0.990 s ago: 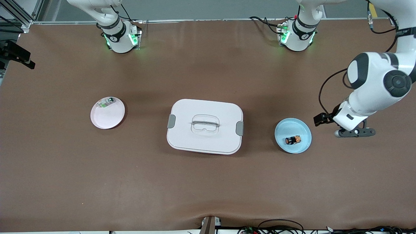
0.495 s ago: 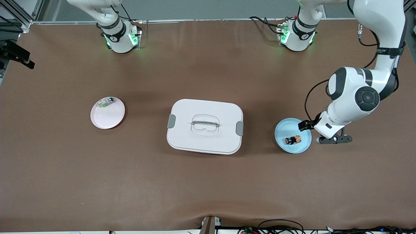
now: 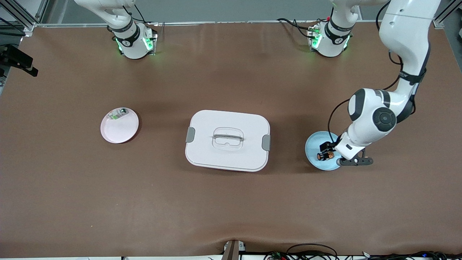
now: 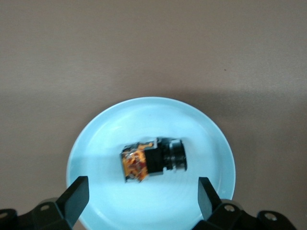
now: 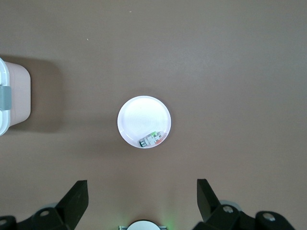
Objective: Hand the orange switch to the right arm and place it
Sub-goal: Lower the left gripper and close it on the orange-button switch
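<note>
The orange switch (image 3: 325, 155) lies on its side in a small blue plate (image 3: 312, 144) toward the left arm's end of the table. In the left wrist view the switch (image 4: 153, 159) shows a black body with an orange end, lying in the plate (image 4: 96, 143). My left gripper (image 4: 142, 194) is open and empty just above the plate, one finger on each side of the switch and not touching it. My right gripper (image 5: 141, 194) is open and empty, high above the table near the right arm's base (image 3: 131, 39), and the arm waits.
A white lidded box (image 3: 227, 140) with grey latches sits mid-table. A pink plate (image 3: 121, 130) holding a small green-and-white part (image 3: 117, 114) lies toward the right arm's end; the plate (image 5: 139, 117) and the part (image 5: 152, 139) also show in the right wrist view.
My left arm has swung from beside the blue plate to over it, bringing the open gripper above the switch. The right arm and the objects have not moved.
</note>
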